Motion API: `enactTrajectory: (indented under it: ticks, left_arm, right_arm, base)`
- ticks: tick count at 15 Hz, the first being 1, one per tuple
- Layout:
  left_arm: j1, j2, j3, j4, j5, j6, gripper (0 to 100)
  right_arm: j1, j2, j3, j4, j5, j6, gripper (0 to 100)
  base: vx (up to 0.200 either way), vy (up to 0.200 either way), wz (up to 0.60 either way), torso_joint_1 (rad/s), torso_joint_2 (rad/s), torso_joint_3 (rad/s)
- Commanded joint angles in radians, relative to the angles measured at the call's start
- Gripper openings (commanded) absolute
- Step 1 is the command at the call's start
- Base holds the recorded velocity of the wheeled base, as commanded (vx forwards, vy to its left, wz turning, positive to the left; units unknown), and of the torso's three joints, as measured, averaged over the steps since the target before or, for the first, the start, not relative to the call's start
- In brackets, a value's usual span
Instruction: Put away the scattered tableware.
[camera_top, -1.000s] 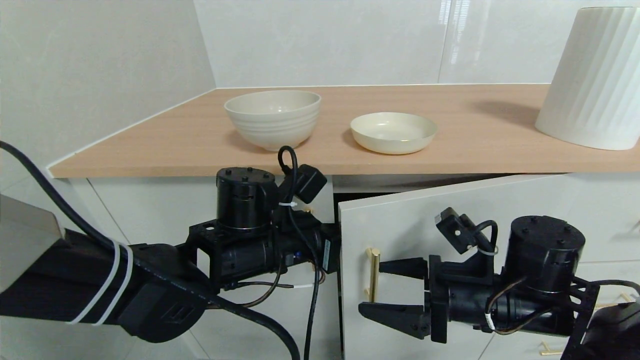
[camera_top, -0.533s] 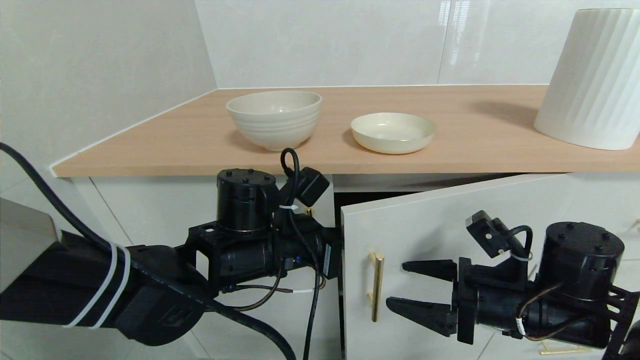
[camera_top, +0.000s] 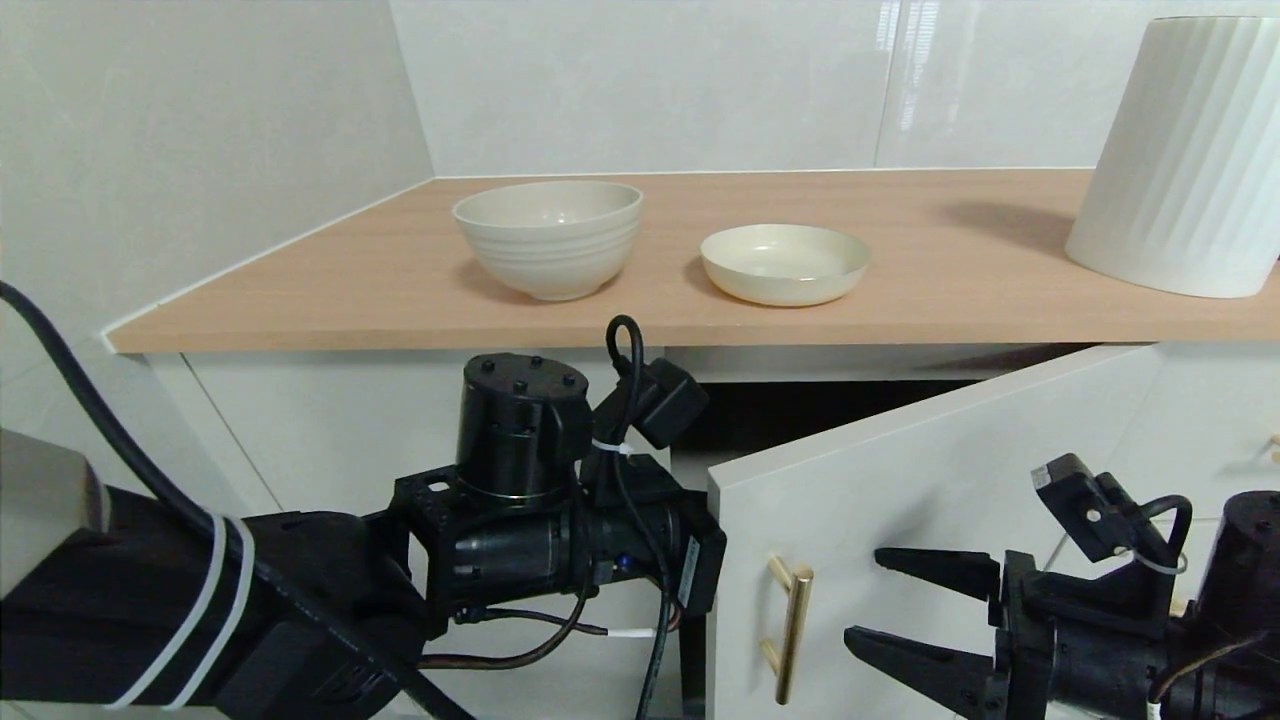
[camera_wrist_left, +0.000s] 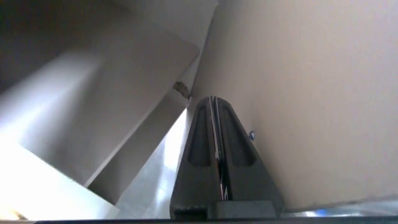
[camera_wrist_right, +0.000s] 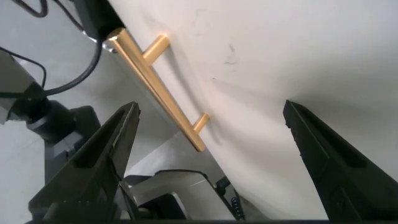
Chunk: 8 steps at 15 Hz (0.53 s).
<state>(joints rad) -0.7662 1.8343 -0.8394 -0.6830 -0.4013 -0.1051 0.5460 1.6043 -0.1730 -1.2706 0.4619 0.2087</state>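
Resting closed behind the door (camera_top: 950, 470), unclamped, the left gripper (camera_wrist_left: 213, 102) could slip free; the right gripper (camera_top: 865, 597) gapes wide beside the handle (camera_top: 790, 630).

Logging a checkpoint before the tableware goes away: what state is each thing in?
Cabinet door: partly open.
Bowl: upright, empty.
Shallow dish: upright, empty.
Left gripper: jaws shut, behind the door.
Right gripper: jaws open, holding nothing.

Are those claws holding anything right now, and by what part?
Nothing is held. The right gripper is open near the handle of the cabinet door, not touching it; the left gripper is shut empty behind that door's edge.
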Motion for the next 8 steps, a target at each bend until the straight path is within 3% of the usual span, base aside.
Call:
enactTrajectory:
  ticks: [1, 8]
  left_arm:
    - [0.001, -0.029, 0.016, -0.010, 0.016, -0.002, 0]
    - [-0.015, -0.073, 0.065, -0.007, 0.018, -0.007, 0]
  right_arm:
    - [0.002, -0.023, 0.006, 0.008, 0.020, 0.003, 100]
    - [0.002, -0.058, 0.027, 0.010, 0.001, 0.040, 100]
  base:
    - [0.000, 0.000, 0.00, 0.000, 0.00, 0.000]
    - [0.000, 0.000, 0.00, 0.000, 0.00, 0.000]
